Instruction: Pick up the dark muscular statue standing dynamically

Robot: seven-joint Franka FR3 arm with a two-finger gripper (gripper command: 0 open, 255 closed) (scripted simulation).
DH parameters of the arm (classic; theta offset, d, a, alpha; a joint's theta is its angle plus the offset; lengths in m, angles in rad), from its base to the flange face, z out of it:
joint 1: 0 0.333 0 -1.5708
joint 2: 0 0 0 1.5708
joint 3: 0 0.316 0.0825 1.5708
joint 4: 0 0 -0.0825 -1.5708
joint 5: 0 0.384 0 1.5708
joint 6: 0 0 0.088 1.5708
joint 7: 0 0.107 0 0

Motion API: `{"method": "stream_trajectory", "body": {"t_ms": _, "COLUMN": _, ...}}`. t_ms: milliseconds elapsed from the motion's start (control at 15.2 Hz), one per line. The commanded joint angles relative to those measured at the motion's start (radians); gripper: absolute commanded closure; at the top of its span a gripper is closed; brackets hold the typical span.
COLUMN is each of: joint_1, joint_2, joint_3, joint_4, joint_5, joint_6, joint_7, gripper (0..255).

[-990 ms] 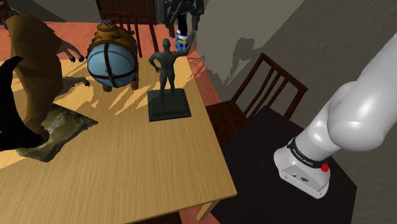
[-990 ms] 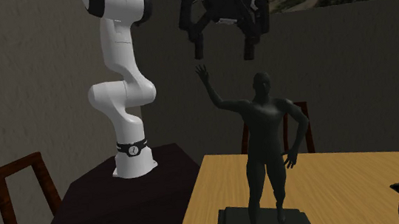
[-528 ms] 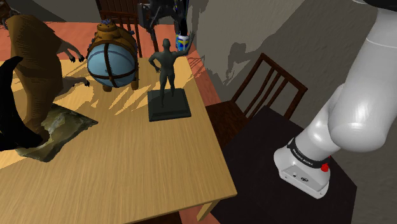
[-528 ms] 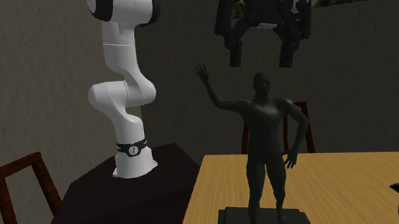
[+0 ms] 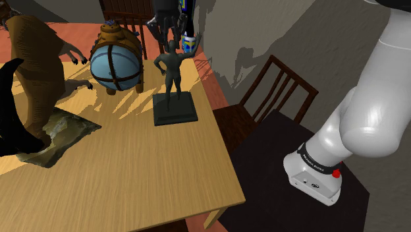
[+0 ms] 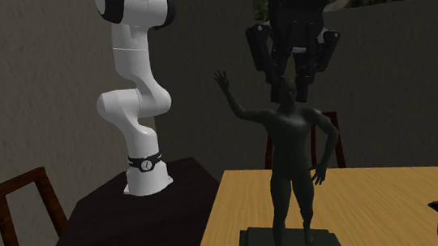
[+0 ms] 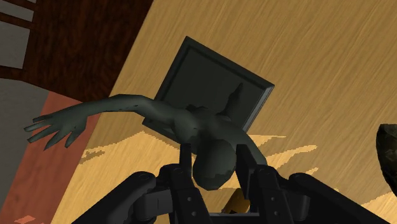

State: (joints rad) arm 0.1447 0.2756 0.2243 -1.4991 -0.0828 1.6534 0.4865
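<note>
On the table, reading the shoulder view from left to right, I record 1 black curved shape at the edge, 1 brown clawed figure above a rocky base, and 1 blue round vessel bound in brown straps. Next is the task's thing, the dark statue. It stands upright with 1 arm raised on a square plinth that lies flat on the wood near the table's right edge. A small can stands just behind it. Further right are 1 chair, the stand and the white arm. The gripper hangs directly over the statue's head, pointing down. In the wrist view its 2 fingers stand apart with the head between them, close on each side. I cannot confirm contact, so I log the hand as unclosed and holding nothing. My assessment is that approach and alignment are essentially complete. Closing on the statue and lifting it off the table are both not yet done. The head looks a small, rounded hold for a figure carrying that plinth, so I judge slip or tilt the main risk.
</note>
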Motion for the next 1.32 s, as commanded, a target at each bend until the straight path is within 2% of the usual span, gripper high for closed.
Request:
{"method": "stream_trajectory", "body": {"t_ms": 0, "joint_1": 0.0, "joint_2": 0.0, "joint_3": 0.0, "joint_4": -0.002, "joint_5": 0.0, "joint_6": 0.002, "joint_7": 0.0, "gripper": 255}}
{"method": "stream_trajectory", "body": {"t_ms": 462, "joint_1": 0.0, "joint_2": -0.001, "joint_3": 0.0, "joint_4": 0.0, "joint_5": 0.0, "joint_6": 0.0, "joint_7": 0.0, "gripper": 255}}
{"method": "stream_trajectory", "body": {"t_ms": 1254, "joint_1": 0.01, "joint_2": 0.024, "joint_3": 0.002, "joint_4": 0.196, "joint_5": -0.005, "joint_6": -0.173, "joint_7": -0.003, "gripper": 255}}
